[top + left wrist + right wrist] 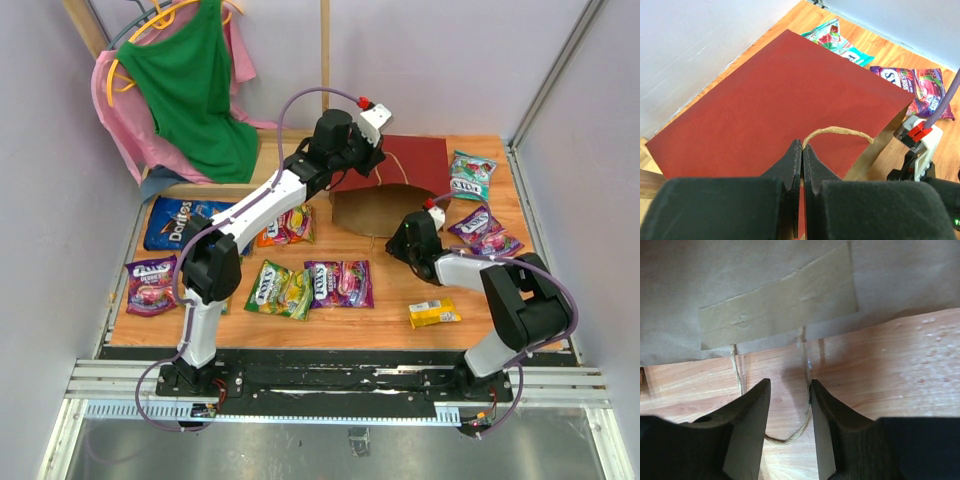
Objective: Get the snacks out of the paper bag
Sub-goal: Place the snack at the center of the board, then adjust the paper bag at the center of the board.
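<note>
The paper bag (415, 160) lies on its side at the back of the table, dark red outside, with its brown mouth (378, 212) facing me. My left gripper (347, 176) is shut on the bag's upper cord handle (840, 132); in the left wrist view the gripper (803, 147) pinches the cord. My right gripper (402, 240) is open at the mouth. In the right wrist view the gripper (789, 390) straddles the lower cord handle (790, 436) below the kraft wall (780, 305). The bag's inside is partly visible.
Snacks lie on the table: a blue Doritos bag (185, 222), purple packets (152, 283) (338, 282) (484, 231), an orange one (288, 225), a yellow-green one (280, 288), a teal one (471, 174) and a yellow box (434, 313). Green and pink clothes (190, 90) hang at the back left.
</note>
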